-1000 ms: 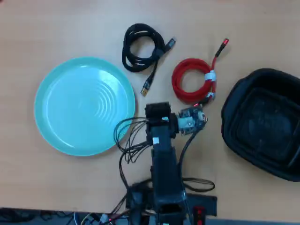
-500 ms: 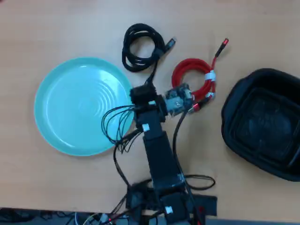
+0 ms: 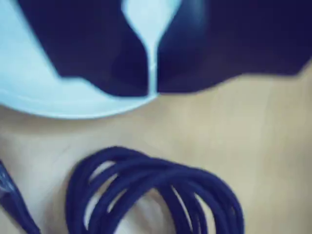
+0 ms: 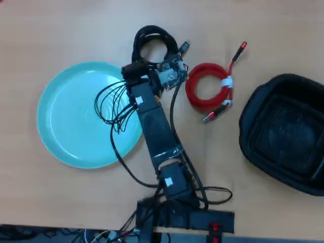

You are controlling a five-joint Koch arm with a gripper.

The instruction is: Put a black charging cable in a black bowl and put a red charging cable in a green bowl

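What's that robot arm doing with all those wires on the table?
The robot arm has swung over to the black charging cable, a loose coil lying on the wooden table beside the green bowl. Its gripper hovers just short of the coil with its jaws almost together, holding nothing. The red charging cable lies untouched between the arm and the black bowl. Both bowls are empty, so no cable has been put away yet.

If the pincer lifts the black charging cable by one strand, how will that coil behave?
The black charging cable is a loose coil with no tie visible, so it will probably sag and partly unwind. Its plug end sticks out and may dangle. It looks thin, so probably light.
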